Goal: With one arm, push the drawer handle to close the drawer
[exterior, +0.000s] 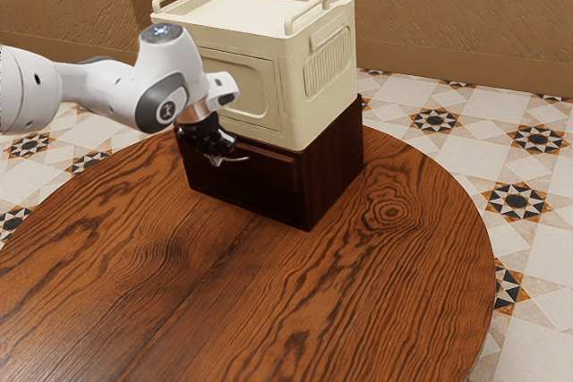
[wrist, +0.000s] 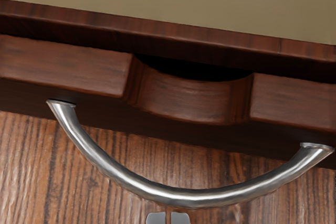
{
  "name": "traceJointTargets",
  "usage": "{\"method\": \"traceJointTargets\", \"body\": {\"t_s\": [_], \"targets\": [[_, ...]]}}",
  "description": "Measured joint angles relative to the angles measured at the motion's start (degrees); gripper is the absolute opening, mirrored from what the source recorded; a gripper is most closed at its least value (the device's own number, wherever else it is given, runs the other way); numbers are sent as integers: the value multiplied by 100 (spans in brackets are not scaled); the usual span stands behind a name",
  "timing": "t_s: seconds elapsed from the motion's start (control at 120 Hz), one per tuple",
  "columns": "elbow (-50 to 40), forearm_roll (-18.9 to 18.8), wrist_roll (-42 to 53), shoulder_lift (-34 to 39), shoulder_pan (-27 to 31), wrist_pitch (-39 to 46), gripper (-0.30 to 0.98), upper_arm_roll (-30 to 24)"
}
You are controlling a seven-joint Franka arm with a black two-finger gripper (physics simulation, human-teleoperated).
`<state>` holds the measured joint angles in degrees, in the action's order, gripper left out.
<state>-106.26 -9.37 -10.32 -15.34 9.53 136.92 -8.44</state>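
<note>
Support surface: round bench (exterior: 394, 292) with dark, wavy wood grain. The cabinet (exterior: 336, 167), a low unit in dark red-brown wood, is on the bench. A large cream box (exterior: 327, 69) is stacked on the cabinet. The box has two raised grips on its top, a recessed front panel and a slotted side panel. The white arm (exterior: 112, 87) enters from the exterior view's left and crosses in front of the box; the box's front face is therefore the nearest large obstruction, above the drawer and beside the arm. Surroundings: patterned floor tiles (exterior: 528, 203) and a textured brown wall (exterior: 430, 6).

Drawer (wrist: 58, 69): dark wood front, with a curved notch cut into the middle of its upper edge. A dark gap is visible between the drawer front and the cabinet; the drawer is slightly open. Handle (wrist: 181, 196): smooth, shiny metal bar, arched outward, both ends fixed to the drawer front.

The fingers (exterior: 215, 158) are at the drawer front, below the level of the box's base. In the wrist view, the tips of the fingers (wrist: 168, 217) are drawn together, a thin slit between them, and grip nothing. The handle lies between these tips and the drawer front, with the middle of its arch nearest the tips. Contact between tips and handle cannot be confirmed.
</note>
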Motion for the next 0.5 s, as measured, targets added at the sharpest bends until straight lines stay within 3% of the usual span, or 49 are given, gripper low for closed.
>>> {"method": "traceJointTargets", "body": {"t_s": [0.35, 0.5], "targets": [[154, 12, 46, -185, -11, 156, -10, -7], [-900, 112, -120, 1330, 123, -368, -8, -236]]}}
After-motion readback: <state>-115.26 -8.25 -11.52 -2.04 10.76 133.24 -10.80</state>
